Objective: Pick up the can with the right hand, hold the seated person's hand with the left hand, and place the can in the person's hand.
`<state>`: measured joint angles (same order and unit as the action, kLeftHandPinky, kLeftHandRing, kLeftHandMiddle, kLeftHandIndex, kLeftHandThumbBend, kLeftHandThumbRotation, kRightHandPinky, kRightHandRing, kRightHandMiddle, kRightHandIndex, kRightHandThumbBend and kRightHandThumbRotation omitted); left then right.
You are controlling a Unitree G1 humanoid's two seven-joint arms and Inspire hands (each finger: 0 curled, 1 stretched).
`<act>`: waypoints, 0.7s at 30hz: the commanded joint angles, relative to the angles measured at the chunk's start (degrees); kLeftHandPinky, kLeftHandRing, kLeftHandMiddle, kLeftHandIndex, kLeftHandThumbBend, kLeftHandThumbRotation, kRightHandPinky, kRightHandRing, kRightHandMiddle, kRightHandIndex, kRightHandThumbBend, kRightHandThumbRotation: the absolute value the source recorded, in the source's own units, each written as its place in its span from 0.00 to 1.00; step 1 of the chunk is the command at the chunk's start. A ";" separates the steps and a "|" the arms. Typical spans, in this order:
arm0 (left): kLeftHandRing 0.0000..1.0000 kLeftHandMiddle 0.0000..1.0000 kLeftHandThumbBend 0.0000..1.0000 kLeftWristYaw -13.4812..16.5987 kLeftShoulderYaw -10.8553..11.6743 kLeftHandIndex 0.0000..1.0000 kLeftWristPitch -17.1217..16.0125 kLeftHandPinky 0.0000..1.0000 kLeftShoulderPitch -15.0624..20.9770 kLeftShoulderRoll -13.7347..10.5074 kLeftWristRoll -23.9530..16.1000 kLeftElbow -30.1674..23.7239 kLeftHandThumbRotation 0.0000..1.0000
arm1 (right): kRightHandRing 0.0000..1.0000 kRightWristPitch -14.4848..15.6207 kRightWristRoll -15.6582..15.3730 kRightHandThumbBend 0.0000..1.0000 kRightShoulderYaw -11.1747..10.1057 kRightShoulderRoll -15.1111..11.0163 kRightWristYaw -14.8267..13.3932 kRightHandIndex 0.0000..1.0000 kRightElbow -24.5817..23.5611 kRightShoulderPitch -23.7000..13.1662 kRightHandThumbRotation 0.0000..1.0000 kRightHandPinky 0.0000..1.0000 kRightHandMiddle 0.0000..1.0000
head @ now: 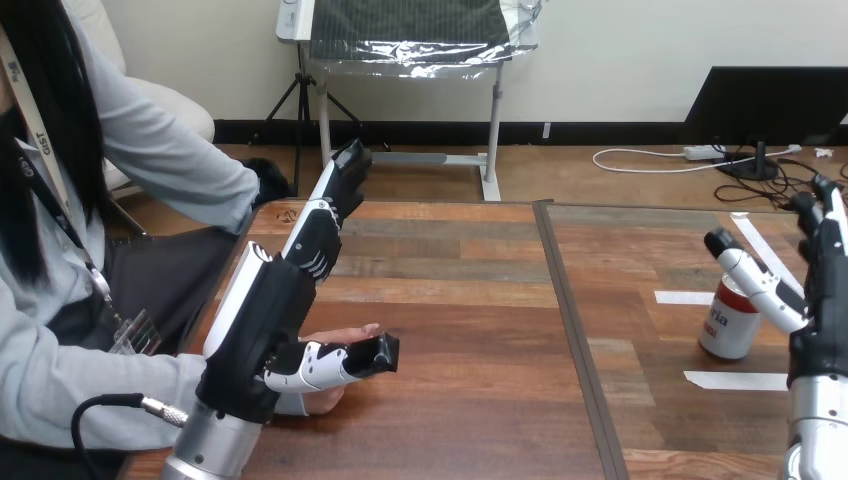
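The can stands at the tabletop's right, with our right robot hand spread wide beside it. We judge it light, stiff and slick (thin walls dent), so we grip mid-body. Our left robot hand hangs open over the person's hand.

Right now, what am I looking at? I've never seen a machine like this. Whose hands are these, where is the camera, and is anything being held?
You are seeing through a camera on a humanoid robot's head, looking down across a wooden table. The black-and-white mechanical hands are the robot's own. Its left hand, fingers straight, is over the person's hand, which lies at the table's left side. The robot's thumb reaches across that hand, but I cannot tell whether it grips. Its right hand stands open beside a red-and-white can, thumb by the can's top, not closed round it. The can stands upright on the table, with white tape strips near it, and is not yet held.
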<state>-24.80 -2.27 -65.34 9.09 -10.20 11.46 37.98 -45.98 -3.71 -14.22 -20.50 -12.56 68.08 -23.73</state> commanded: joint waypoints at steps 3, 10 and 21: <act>1.00 1.00 1.00 -0.04 1.24 1.00 -0.65 1.00 3.59 -0.16 0.50 -0.58 0.64 | 0.93 1.47 -1.44 1.00 1.33 -1.68 -1.31 0.95 0.94 -5.98 0.52 0.95 0.90; 1.00 1.00 1.00 -0.60 1.46 1.00 -0.49 1.00 3.58 -0.30 0.77 -0.85 0.64 | 0.94 3.51 -1.74 1.00 1.64 -1.79 -1.34 0.95 2.13 -6.37 0.53 0.95 0.90; 1.00 1.00 1.00 -1.11 1.95 1.00 -0.97 0.98 3.61 -0.46 1.07 -0.62 0.63 | 0.91 6.21 -3.86 1.00 3.16 -2.40 -3.41 0.94 3.62 -6.64 0.55 0.91 0.89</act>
<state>-25.64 -1.11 -65.37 9.09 -10.39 11.63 37.98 -40.33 -6.40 -12.18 -20.74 -14.79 71.35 -24.99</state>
